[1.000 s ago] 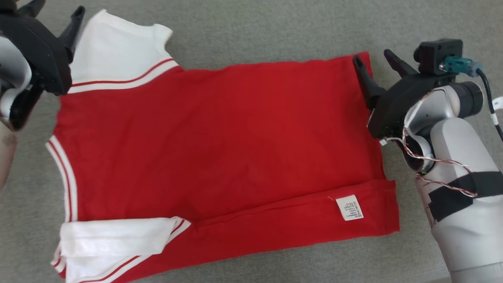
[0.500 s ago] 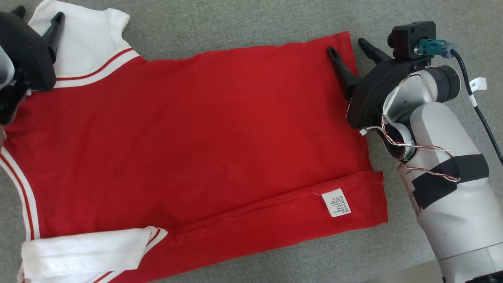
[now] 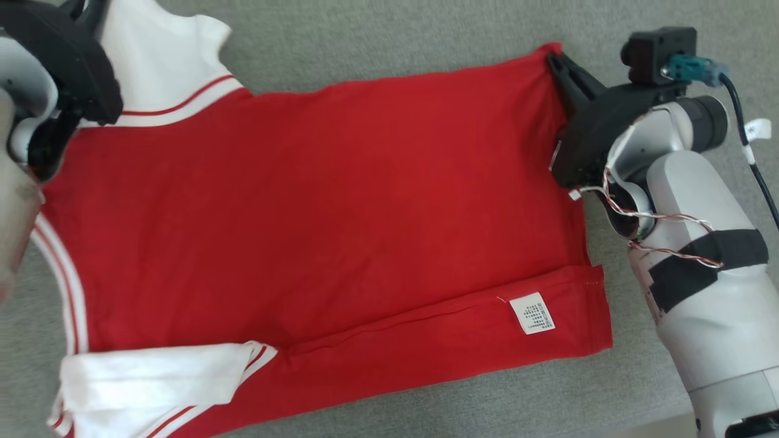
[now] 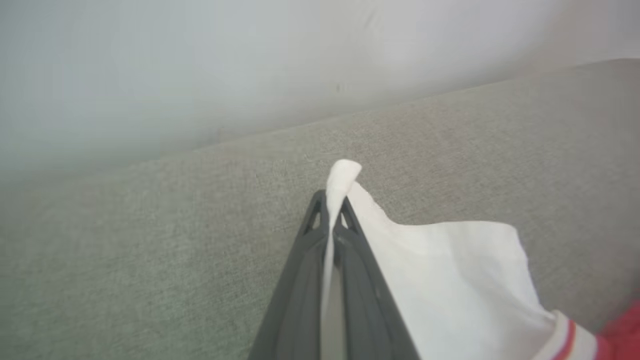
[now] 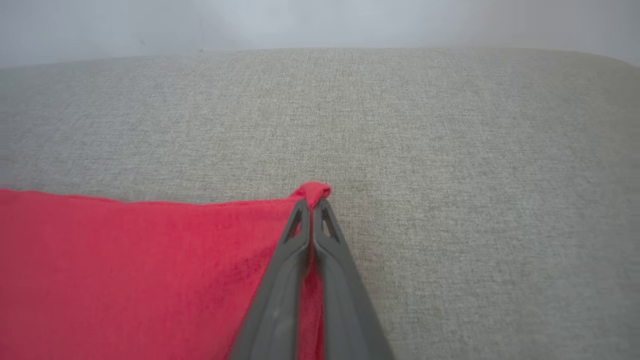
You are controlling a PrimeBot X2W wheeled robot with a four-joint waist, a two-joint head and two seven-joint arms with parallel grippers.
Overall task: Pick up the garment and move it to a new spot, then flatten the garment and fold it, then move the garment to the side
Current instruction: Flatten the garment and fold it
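One shirt (image 3: pixel 341 201) lies spread flat on the grey surface (image 3: pixel 389 36), with two claws on it! The body is red and there are two white sleeves, each with a thin red stripe by its seam. The left claw (image 4: pixel 331 202) is clamped tight, fingers pressed together on a fold of the far sleeve (image 3: pixel 164 67), and a nub of white cloth pokes past the tips. The right claw (image 5: pixel 312 202) is pinched closed too, this one on the far red hem corner, with a small red tuft above its tips. The near sleeve (image 3: pixel 152 377) is folded in over the body at the lower left of the head view. One white label (image 3: pixel 532 312) sits on the folded-over strip along the near edge, close to the hem.
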